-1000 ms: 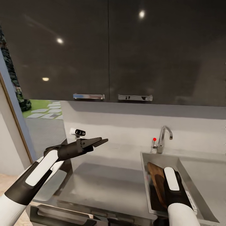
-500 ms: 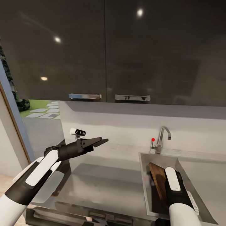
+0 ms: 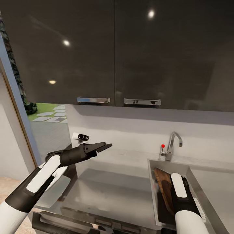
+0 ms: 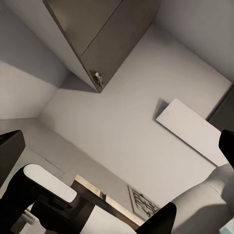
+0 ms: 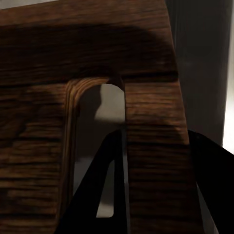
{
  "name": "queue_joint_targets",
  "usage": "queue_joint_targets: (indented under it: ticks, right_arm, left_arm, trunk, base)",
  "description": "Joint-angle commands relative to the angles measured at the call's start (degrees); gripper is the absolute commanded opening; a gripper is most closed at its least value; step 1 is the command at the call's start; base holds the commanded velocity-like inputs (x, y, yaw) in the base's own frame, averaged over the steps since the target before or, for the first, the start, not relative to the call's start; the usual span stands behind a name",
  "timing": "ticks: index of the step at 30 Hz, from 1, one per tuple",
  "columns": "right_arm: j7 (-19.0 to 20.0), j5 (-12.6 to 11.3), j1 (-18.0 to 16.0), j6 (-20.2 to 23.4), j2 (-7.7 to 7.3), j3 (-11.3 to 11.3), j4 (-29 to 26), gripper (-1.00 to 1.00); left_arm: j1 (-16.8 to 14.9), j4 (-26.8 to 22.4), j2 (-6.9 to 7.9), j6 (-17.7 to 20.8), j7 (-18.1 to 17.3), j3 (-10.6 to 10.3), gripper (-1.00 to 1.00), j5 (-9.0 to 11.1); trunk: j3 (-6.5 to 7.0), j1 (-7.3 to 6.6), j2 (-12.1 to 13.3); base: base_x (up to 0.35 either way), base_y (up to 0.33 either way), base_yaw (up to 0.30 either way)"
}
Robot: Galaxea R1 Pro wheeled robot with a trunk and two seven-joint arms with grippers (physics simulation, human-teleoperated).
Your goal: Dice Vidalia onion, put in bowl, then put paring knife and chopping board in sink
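- Head view: the chopping board [image 3: 161, 185] stands on edge inside the sink [image 3: 195, 182], leaning toward the left wall, w/ the right arm reaching down into the basin over it. The right gripper itself is hidden behind the forearm here. Faucet [image 3: 172, 144] w/ red knob sits at the back of the sink.
- Head view, cont.: the left gripper [image 3: 103, 147] hangs in mid-air above the countertop [image 3: 107, 191], well apart from the sink, holding nothing; fingers are wide open, with a broad gap. Onion, knife and bowl can't be picked out, so dicing and the knife step can't be checked.
- Left wrist view: cam points up at wall, dark cabinet underside and ceiling; dark fingertips [image 4: 7, 153] at the frame's edges, nothing between them.
- Right wrist view: board's handle slot [image 5: 95, 141] fills the frame, close up. One dark finger [image 5: 102, 195] shows through the slot, the other on the far side of the wood strip beside it, so the right gripper [image 5: 156, 190] looks clamped on that strip.
- Judgement: near the end. Board is in the sink but prob. not yet let go; release and pull-out are left.
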Motion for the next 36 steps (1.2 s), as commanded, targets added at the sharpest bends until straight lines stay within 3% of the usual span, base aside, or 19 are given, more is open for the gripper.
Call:
queue_joint_targets:
  ticks: [1, 22, 36]
  right_arm:
    - [-0.2, -0.1, 0.0, 0.6, 0.05, -0.1, -0.1, -1.00]
    - [-0.3, -0.3, 0.0, 0.6, 0.04, -0.2, -0.1, -1.00]
    - [-0.3, -0.4, 0.0, 0.6, 0.04, -0.2, -0.1, -1.00]
  left_arm:
    - [0.0, 0.0, 0.05, 0.3, 0.0, -0.1, 1.00, 0.4]
    - [0.0, 0.0, 0.05, 0.3, 0.0, -0.1, 1.00, 0.4]
    - [0.0, 0.0, 0.05, 0.3, 0.0, -0.1, 1.00, 0.4]
  trunk:
    - [-0.03, 0.02, 0.0]
    - [-0.02, 0.02, 0.0]
    - [0.62, 0.02, 0.0]
  base:
    - [0.000, 0.000, 0.013]
    - [0.000, 0.000, -0.006]
    - [0.000, 0.000, -0.201]
